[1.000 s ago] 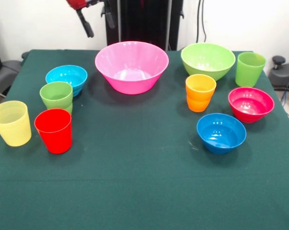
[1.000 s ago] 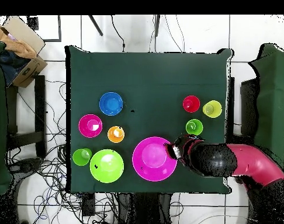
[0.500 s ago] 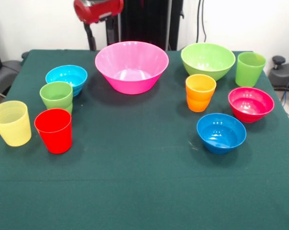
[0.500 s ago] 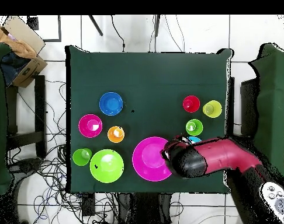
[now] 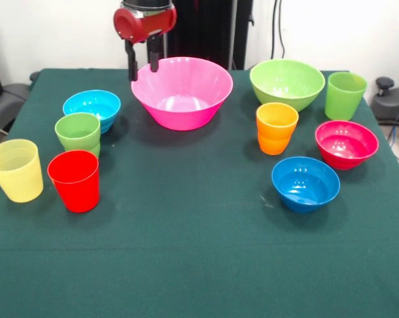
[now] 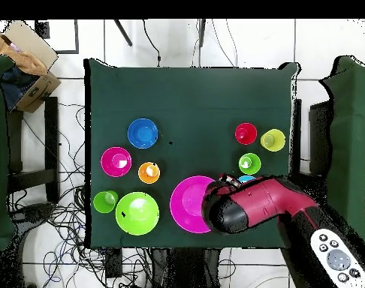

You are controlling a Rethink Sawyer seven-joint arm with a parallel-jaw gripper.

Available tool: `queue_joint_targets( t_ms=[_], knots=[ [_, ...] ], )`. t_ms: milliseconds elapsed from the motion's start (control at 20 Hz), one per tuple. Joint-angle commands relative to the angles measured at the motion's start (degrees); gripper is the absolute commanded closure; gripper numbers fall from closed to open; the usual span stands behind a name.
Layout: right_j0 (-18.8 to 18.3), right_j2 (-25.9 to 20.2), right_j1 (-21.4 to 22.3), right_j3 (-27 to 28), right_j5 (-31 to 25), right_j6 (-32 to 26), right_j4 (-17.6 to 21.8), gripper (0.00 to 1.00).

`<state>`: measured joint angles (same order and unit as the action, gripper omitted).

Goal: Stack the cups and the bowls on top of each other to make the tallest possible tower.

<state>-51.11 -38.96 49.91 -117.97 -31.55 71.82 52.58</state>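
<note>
My gripper [image 5: 142, 66] hangs open and empty over the left rim of the large pink bowl [image 5: 181, 93]. The light blue bowl [image 5: 92, 108], small green cup [image 5: 78, 132], red cup [image 5: 74, 180] and pale yellow cup [image 5: 15, 169] stand at the left. The lime green bowl [image 5: 286, 83], taller lime green cup [image 5: 345, 95], orange cup [image 5: 276, 128], magenta bowl [image 5: 346, 144] and darker blue bowl [image 5: 306, 183] stand at the right. Each stands alone on the cloth. In the overhead view the arm [image 6: 245, 208] covers part of the pink bowl [image 6: 185, 202] and most of the light blue bowl.
The table wears a dark green cloth [image 5: 186, 252]. The robot's black pedestal [image 5: 199, 33] stands behind the pink bowl. Chairs [image 6: 351, 127] stand beside the table, and a cardboard box [image 6: 28, 64] sits at one corner.
The gripper has come down from the top edge and moved right in the front view, to the pink bowl's left rim. The cups and bowls have not moved.
</note>
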Motion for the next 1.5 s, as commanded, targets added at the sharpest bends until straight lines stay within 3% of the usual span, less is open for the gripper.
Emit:
queue_joint_targets(
  t_ms=[50, 150, 250, 350, 900, 1500],
  knots=[
    [1.73, 5.92, 0.84, 2.92, 4.78, 5.50, 8.07, 0.00],
    [0.33, 5.03, 0.70, 2.43, 5.18, 4.45, 5.46, 0.00],
    [-2.72, 2.62, -0.49, 2.08, 3.86, 2.26, -0.01, 0.00],
    [-4.66, 1.45, -1.93, 3.00, 2.72, -0.06, -1.71, 0.00],
    [-7.86, -0.07, -10.14, 11.16, 2.04, -7.26, 2.55, 0.00],
    [-8.50, -0.54, -10.95, 11.40, 2.57, -8.63, 3.98, 0.00]
  ],
)
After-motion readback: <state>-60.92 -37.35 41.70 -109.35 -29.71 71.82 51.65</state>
